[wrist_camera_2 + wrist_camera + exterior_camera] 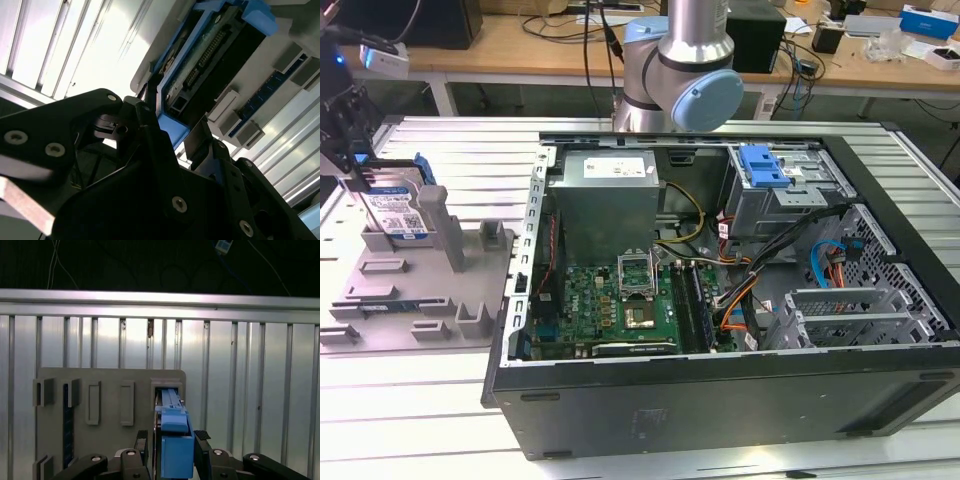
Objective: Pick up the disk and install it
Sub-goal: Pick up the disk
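A: Start at the exterior view's left. What's the gripper doing?

B: It hangs right over the disk, which stands on edge in the grey holder on the surface. It's upright, so its top edge is free to be gripped.

A: Wide or narrow?

B: Wide. In the first wrist view the fingers sit at either side of the blue bracket and aren't yet closed on it. I wouldn't call that a hold on the disk, which is not yet out of its slot.

A: Why take it by that end?

B: My guess is that the lower part is trapped in the holder, so the top is the one part within reach.

A: And further right?

B: The open case, lying on its side so the inside faces up. The grey power supply is at the back, and at the far right there's a drive cage with a blue latch — well apart from the disk. Installing isn't begun.
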Controlling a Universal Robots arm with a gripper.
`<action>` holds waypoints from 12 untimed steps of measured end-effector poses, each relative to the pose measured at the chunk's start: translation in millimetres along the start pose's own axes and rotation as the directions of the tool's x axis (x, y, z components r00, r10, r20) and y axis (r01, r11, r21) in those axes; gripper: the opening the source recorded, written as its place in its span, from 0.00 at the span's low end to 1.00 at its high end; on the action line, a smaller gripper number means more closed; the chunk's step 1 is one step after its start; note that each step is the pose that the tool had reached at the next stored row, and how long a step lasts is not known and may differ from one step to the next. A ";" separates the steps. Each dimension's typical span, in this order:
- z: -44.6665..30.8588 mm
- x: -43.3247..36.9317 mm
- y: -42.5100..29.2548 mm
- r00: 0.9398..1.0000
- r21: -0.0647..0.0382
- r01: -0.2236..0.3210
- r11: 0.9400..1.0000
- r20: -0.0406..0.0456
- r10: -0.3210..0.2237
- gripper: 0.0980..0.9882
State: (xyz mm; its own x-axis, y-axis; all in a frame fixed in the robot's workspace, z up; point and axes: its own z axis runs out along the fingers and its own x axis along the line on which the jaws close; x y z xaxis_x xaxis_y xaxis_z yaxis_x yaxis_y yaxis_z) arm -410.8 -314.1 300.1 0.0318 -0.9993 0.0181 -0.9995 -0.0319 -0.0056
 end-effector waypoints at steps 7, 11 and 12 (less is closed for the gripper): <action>3.3 -0.1 0.7 1.000 0.000 0.000 1.000 0.000 0.000 0.33; 4.5 -0.1 1.1 1.000 0.000 0.000 1.000 0.000 0.000 0.33; 4.6 -0.1 1.1 1.000 0.000 0.000 1.000 0.000 0.000 0.33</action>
State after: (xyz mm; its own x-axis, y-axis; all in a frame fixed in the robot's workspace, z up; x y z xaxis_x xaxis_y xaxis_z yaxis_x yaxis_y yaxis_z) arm -411.9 -314.1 295.4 0.0318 -0.9993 0.0181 -0.9995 -0.0319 -0.0055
